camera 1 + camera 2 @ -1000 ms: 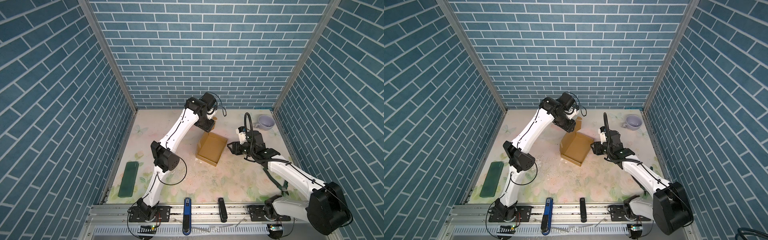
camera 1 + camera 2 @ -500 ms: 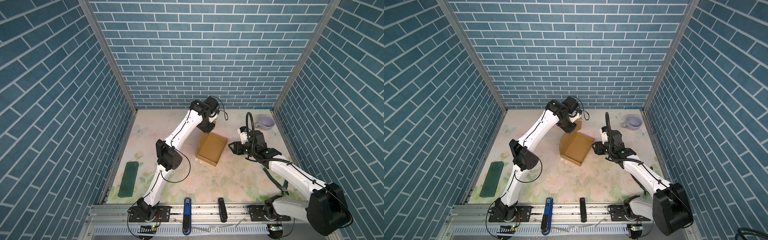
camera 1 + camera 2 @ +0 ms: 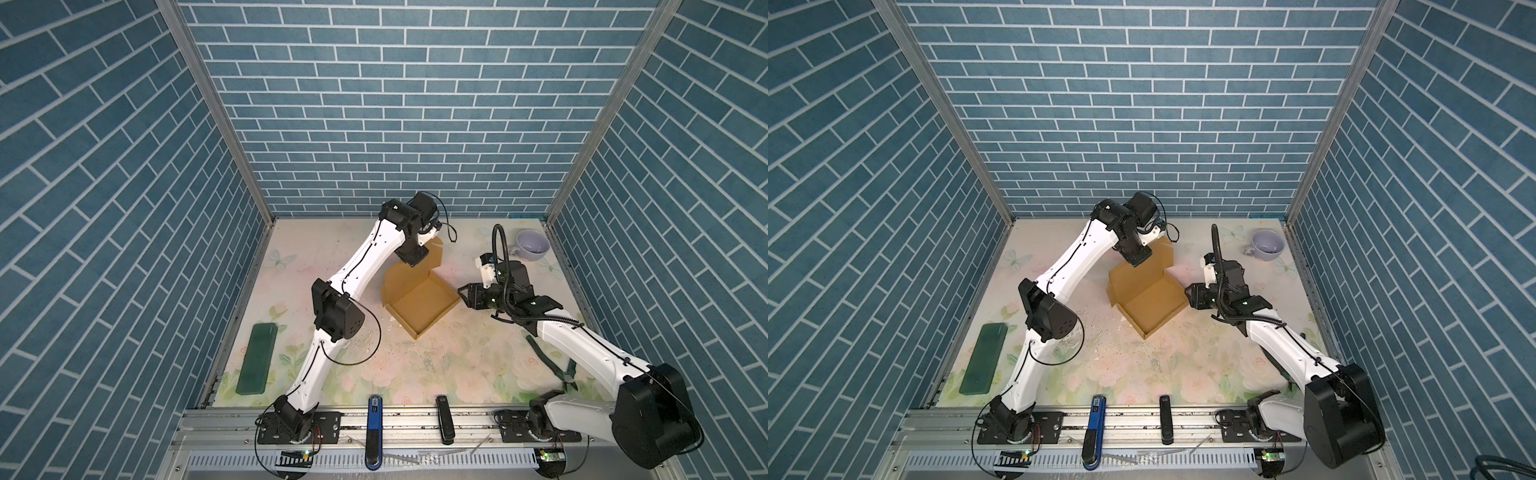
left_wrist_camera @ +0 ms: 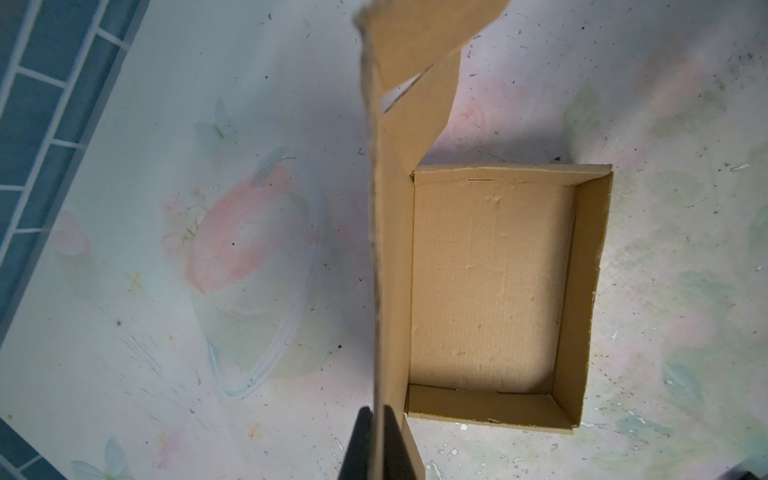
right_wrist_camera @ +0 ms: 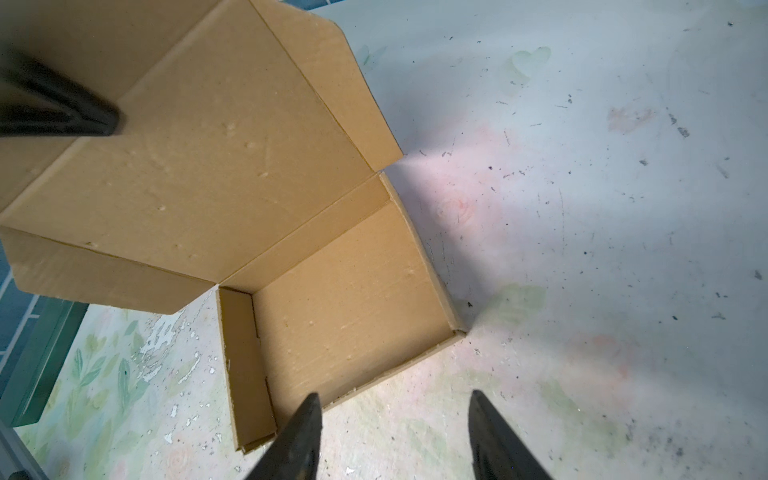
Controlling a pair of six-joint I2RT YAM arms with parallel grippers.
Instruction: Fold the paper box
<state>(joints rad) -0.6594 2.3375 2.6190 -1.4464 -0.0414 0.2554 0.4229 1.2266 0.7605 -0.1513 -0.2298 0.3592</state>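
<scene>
Brown corrugated cardboard, plain on every face I can see, makes up the paper box (image 3: 419, 307), which sits open near the middle of the floral table (image 3: 415, 365) with its lid panel raised at the far side. My left claw (image 4: 377, 417) is clenched on the edge of that raised lid, 1 finger on each face. My right claw (image 5: 392, 395) hangs with its 2 fingers spread apart, holding nothing, just beside the box's right-hand corner.

Both top views look steeply down from high at the front onto the whole table (image 3: 457, 365), while each wrist camera hangs close above the paper box (image 4: 490, 282), which all four views share.
</scene>
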